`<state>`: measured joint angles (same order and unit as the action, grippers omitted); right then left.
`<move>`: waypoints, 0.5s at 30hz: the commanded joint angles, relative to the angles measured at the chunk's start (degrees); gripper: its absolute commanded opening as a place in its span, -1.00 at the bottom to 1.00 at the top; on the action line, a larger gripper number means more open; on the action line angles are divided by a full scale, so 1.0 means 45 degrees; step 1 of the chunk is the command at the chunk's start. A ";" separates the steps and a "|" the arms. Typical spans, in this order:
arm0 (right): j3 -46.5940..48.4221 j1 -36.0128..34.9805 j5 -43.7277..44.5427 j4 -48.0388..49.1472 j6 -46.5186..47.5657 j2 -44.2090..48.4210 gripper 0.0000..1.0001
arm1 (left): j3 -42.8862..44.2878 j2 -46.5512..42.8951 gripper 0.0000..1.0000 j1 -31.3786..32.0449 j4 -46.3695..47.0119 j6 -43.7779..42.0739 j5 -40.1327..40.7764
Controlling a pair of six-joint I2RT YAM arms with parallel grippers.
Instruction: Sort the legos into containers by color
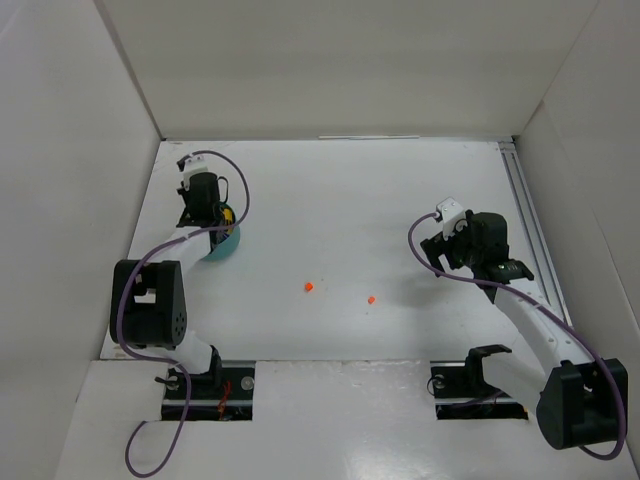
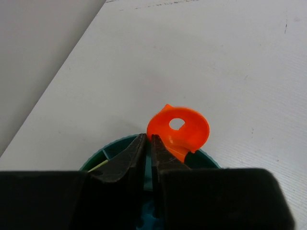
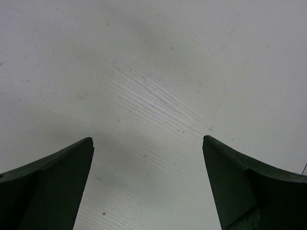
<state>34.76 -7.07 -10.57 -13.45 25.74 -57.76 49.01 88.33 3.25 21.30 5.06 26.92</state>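
The teal dish point(image 1: 222, 245) stands at the table's left, mostly under my left gripper point(image 1: 212, 222). In the left wrist view the gripper point(image 2: 148, 136) hangs over the dish point(image 2: 110, 148), its jaws nearly closed with nothing between them. A round orange lego with a hole point(image 2: 180, 130) leans at the dish's far rim, against the outer side of the right finger. A lime green sliver point(image 2: 98, 166) shows in a left compartment. Two small orange legos point(image 1: 309, 287) point(image 1: 371, 299) lie on the table's middle. My right gripper point(image 1: 440, 250) is open and empty over bare table point(image 3: 148, 139).
White walls enclose the table on the left, back and right. A metal rail point(image 1: 525, 215) runs along the right edge. Both arm bases sit at the near edge.
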 commanded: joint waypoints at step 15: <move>0.0204 0.0106 -0.0619 0.0411 0.0218 0.0490 1.00 | 0.0552 -0.2382 -0.33 -0.0077 -0.1469 0.0614 -0.0278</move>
<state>34.76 -7.07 -11.79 -13.39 26.15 -57.06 49.19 81.43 3.25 15.49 7.18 25.91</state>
